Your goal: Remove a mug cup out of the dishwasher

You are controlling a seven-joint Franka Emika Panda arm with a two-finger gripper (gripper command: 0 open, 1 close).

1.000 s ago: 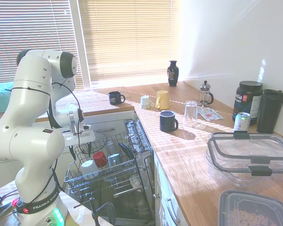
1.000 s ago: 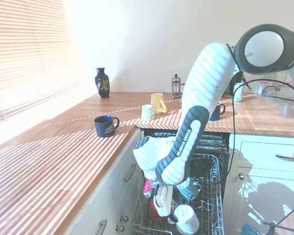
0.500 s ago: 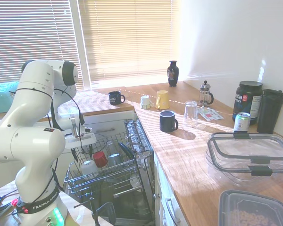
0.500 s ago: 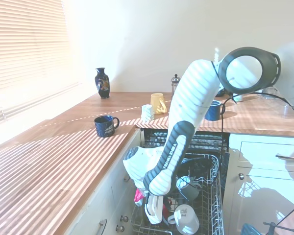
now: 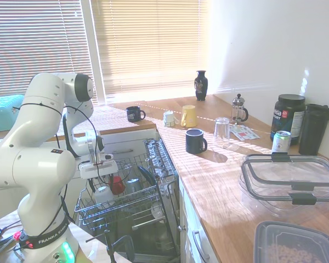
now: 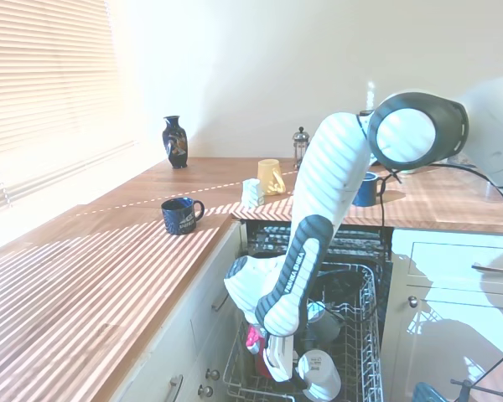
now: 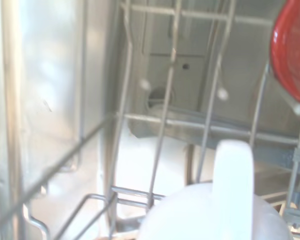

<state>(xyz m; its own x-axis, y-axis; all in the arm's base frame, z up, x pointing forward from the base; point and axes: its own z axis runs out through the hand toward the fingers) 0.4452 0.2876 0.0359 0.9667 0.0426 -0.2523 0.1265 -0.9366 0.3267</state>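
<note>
The dishwasher (image 5: 153, 159) stands open with its grey wire rack (image 5: 132, 201) pulled out. A white mug cup (image 5: 102, 193) sits in the rack's near-left part, also seen low in the second exterior view as the mug cup (image 6: 318, 373). In the wrist view the mug cup (image 7: 225, 210) is close below, handle uppermost. My gripper (image 5: 99, 183) hangs just above the mug, fingers open with nothing between them. From the other side the gripper (image 6: 282, 375) is low in the rack beside the mug. A red cup (image 5: 117, 184) stands right next to the mug.
On the counter stand a navy mug (image 5: 195, 141), a yellow mug (image 5: 188, 116), a small white patterned mug (image 5: 169, 118), a second dark mug (image 5: 134, 114), a glass (image 5: 222, 129), a French press (image 5: 239, 109) and a vase (image 5: 201, 85). Rack wires (image 7: 165, 120) crowd around the mug.
The arm has lowered and the gripper has come down into the rack, closer to the white mug. The mug and the red cup have not moved.
</note>
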